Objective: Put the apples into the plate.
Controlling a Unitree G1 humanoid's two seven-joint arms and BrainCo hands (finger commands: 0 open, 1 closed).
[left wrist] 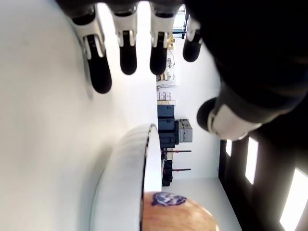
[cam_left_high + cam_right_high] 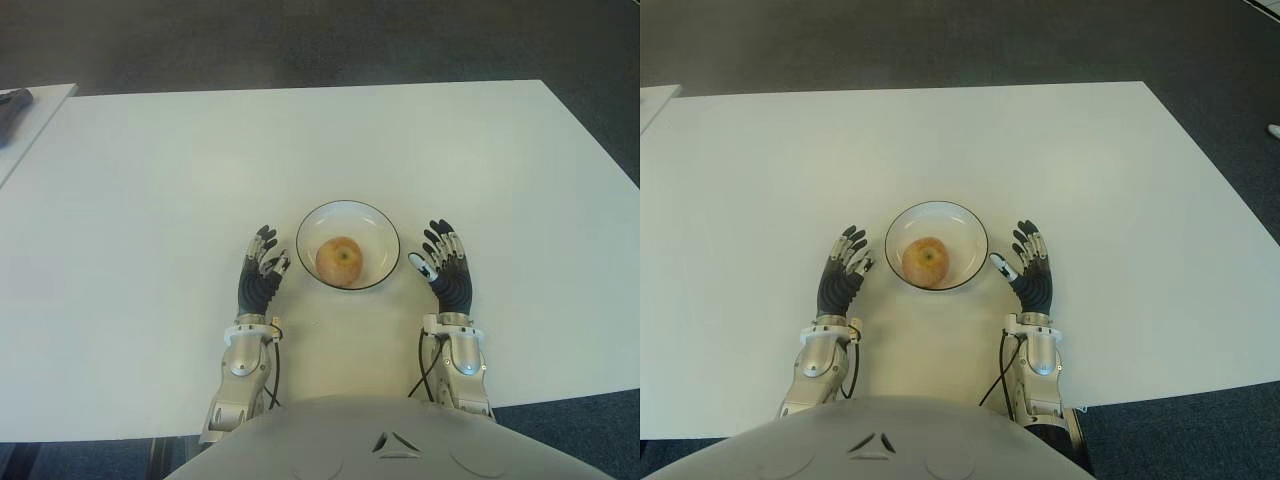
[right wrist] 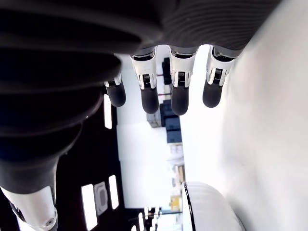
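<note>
One apple sits inside the plate on the table, no other apple visible; left robot hand and right robot hand flank the plate, fingers extended, empty — task appears complete.

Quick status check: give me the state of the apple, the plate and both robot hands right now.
apple: inside the plate, not held.
plate: upright on the table, between the hands, holding one apple.
left robot hand: open, empty, left of the plate.
right robot hand: open, empty, right of the plate.
table: white.
</note>
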